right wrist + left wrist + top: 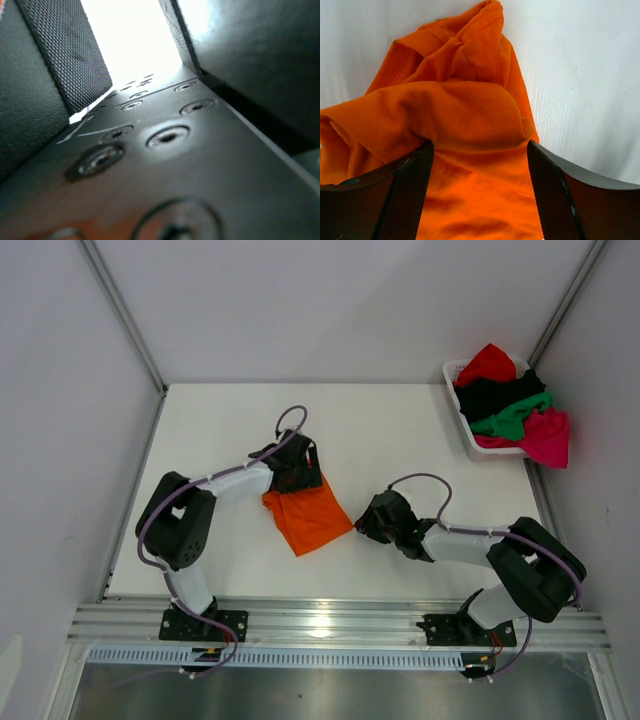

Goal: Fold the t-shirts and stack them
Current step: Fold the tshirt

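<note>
Overhead, white table point(400, 430), grey walls point(350, 300), crumpled orange t-shirt point(310, 518).

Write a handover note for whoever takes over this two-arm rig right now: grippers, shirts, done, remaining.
Left gripper: open, jaws either side of a bunched fold of the bright orange cloth t-shirt, not closed on it.
Right gripper: open, empty, beside that shirt's right edge.
Orange shirt: rumpled, middle of the white table.
White slatted plastic basket, far right corner: red t-shirt, black t-shirt, green t-shirt, magenta-pink t-shirt heaped; the pink one hangs over the rim.
Done: nothing neatly folded, no stack.
Left: fold all five, stack them.
</note>
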`<state>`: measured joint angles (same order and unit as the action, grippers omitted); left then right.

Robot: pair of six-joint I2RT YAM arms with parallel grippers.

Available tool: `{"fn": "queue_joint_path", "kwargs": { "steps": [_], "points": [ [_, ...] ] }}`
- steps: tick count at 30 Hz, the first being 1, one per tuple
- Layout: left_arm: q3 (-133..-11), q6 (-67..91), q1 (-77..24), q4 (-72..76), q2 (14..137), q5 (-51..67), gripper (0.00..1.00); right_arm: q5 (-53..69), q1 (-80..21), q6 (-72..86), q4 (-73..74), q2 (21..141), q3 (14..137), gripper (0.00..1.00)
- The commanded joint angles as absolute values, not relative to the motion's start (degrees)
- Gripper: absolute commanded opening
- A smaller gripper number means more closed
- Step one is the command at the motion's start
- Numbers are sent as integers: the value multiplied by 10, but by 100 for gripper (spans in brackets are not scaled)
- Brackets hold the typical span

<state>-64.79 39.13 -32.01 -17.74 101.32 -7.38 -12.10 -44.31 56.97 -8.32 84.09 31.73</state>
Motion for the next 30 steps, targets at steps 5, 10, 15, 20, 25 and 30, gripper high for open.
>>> {"fn": "queue_joint_path", "kwargs": {
  "steps": [5, 10, 15, 20, 25, 30],
  "points": [
    [-657, 397, -317, -169, 1023, -57, 77, -138, -446, 565, -47, 831, 309, 42],
    [-641, 379, -317, -160, 943, -25, 77, -137, -446, 565, -50, 837, 309, 43],
    [-632, 370, -318, -164, 829, -4, 78, -128, -446, 566, -61, 852, 313, 42],
    [-625, 354, -320, -162, 785, 11, 79, -121, -446, 568, -67, 861, 316, 42],
    [-635, 345, -318, -165, 839, -14, 79, -120, -447, 569, -65, 858, 315, 42],
    [-647, 349, -316, -172, 900, -21, 78, -130, -446, 566, -51, 845, 312, 42]
  ]
}}
